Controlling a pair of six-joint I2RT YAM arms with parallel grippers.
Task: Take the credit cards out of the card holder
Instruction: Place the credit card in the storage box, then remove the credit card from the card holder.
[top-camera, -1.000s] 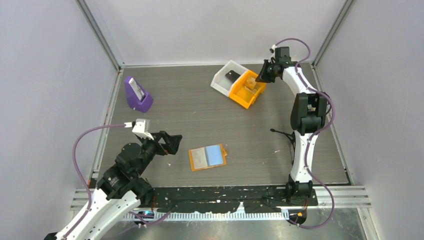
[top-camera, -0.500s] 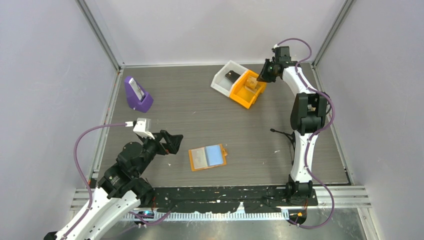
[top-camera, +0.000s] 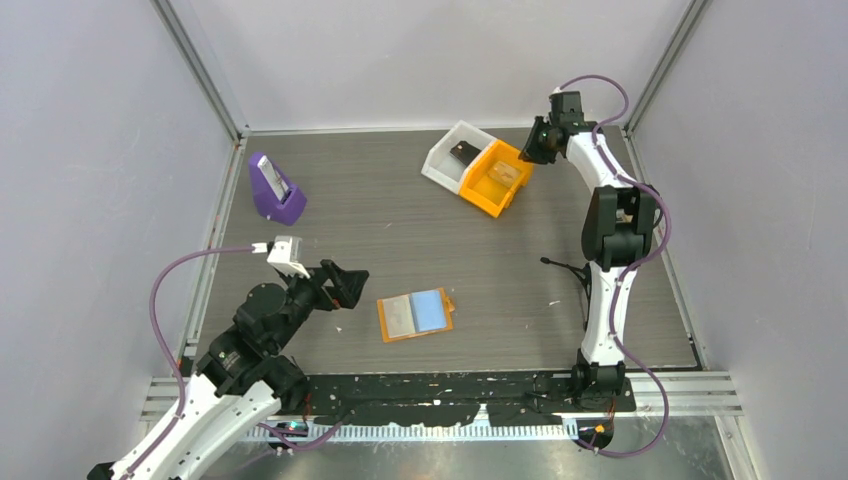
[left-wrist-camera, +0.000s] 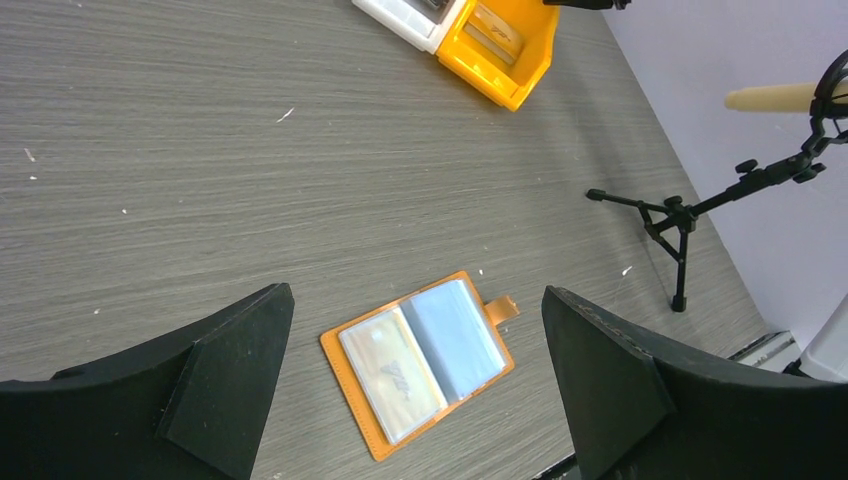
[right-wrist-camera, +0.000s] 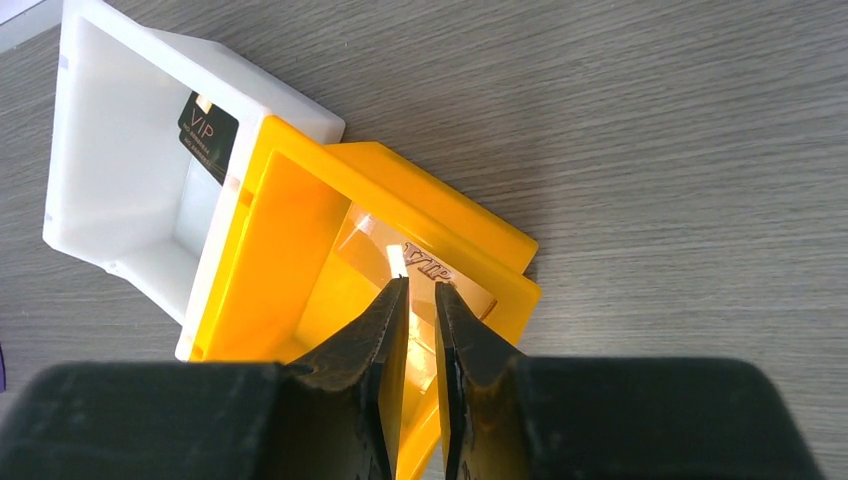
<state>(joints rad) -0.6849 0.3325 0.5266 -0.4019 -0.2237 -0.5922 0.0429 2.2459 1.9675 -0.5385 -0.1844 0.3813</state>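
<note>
The card holder (top-camera: 415, 315) lies open on the table, orange-edged, with a pale card in its left sleeve (left-wrist-camera: 390, 372) and a light blue panel on the right. My left gripper (left-wrist-camera: 415, 295) hovers just left of it (top-camera: 345, 285), jaws wide open and empty. At the far side, my right gripper (top-camera: 530, 152) hangs over the orange bin (top-camera: 480, 195), its jaws (right-wrist-camera: 420, 283) parted a little with nothing between them. A gold credit card (right-wrist-camera: 437, 270) lies inside that bin (right-wrist-camera: 440, 215). A black card (right-wrist-camera: 208, 132) rests in the white bin (right-wrist-camera: 110, 120) beside it.
A purple stand (top-camera: 275, 190) holding a flat item sits at the far left. A small black tripod (top-camera: 565, 270) stands near the right arm's base, also seen from the left wrist (left-wrist-camera: 680, 215). The cell's walls close in on three sides.
The right gripper's jaws have parted and it has drawn slightly to the right at the orange bin, leaving the gold card inside. The left arm has barely shifted.
</note>
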